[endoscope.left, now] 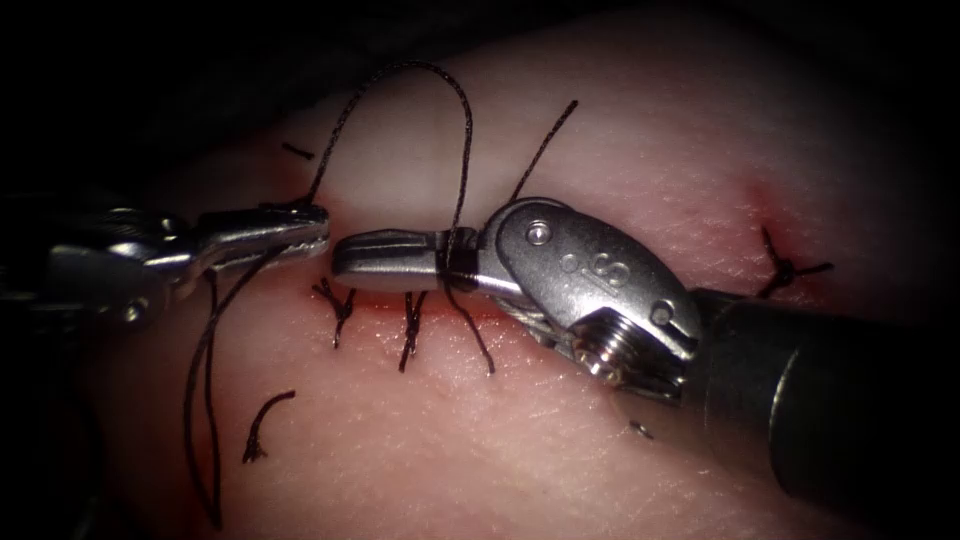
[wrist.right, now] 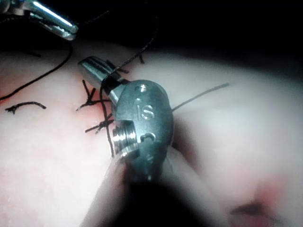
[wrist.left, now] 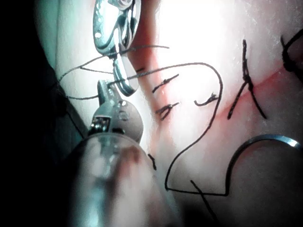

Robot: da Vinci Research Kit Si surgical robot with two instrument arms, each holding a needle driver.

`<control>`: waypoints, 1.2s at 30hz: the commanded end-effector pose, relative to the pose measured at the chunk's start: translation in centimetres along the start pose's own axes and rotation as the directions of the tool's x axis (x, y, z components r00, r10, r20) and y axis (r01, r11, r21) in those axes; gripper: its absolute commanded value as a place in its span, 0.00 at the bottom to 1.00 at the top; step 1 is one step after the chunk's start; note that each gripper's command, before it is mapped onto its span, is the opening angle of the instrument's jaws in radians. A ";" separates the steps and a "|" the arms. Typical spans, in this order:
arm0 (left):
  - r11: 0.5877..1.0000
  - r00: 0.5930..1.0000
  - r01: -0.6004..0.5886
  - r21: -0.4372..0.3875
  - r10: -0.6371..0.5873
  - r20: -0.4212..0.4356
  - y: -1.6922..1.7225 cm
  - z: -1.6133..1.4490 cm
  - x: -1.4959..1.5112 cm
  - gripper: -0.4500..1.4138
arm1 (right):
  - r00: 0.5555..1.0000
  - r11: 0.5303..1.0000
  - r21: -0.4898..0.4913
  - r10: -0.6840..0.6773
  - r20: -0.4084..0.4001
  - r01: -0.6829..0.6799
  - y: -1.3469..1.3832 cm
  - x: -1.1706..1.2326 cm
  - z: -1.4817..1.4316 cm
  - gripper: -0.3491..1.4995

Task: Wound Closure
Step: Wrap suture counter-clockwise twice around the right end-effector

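Left end effector (endoscope.left: 300, 228) gripping thread (endoscope.left: 455, 110), right end effector (endoscope.left: 375, 255) thread-wrapped

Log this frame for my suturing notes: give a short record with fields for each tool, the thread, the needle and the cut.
left tool: jaws shut on the thread, left of the right tool
right tool: jaws shut, holding nothing; thread wrapped around them near the wrist
thread: arches in a loop over the tissue from the left tool to the right tool
needle: lies free on the tissue, held by neither tool
cut: runs below the jaws, with knotted stitches and red fluid along it
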 end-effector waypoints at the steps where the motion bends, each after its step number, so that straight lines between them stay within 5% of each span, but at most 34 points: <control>1: 1.000 1.000 0.007 0.000 -0.007 0.002 -0.04 0.08 -0.09 0.00 | 1.000 1.000 -0.002 0.005 -0.018 -0.005 0.06 0.06 0.10 0.00; 9: 0.999 1.000 0.022 -0.034 -0.022 0.011 0.06 0.27 -0.33 0.00 | 0.998 0.998 0.042 0.042 -0.055 -0.040 -0.03 0.13 0.10 0.00; 23: 0.996 1.000 0.022 -0.084 -0.023 -0.006 0.38 0.66 -0.22 0.00 | 0.975 0.988 0.026 0.153 -0.163 -0.151 -0.06 0.32 0.13 0.00; 30: 0.996 1.000 0.008 -0.093 -0.011 -0.029 0.52 0.80 0.05 0.00 | 0.955 0.974 -0.090 0.180 -0.235 -0.205 -0.06 0.31 0.26 0.00; 33: 0.996 0.999 0.004 -0.090 -0.008 -0.040 0.53 0.77 0.24 0.00 | 0.962 0.977 -0.129 0.137 -0.237 -0.171 -0.04 0.29 0.33 0.60; 36: 0.996 0.999 0.005 -0.092 -0.009 -0.046 0.50 0.69 0.40 0.00 | 0.971 0.980 -0.162 0.073 -0.229 -0.112 0.00 0.29 0.35 0.72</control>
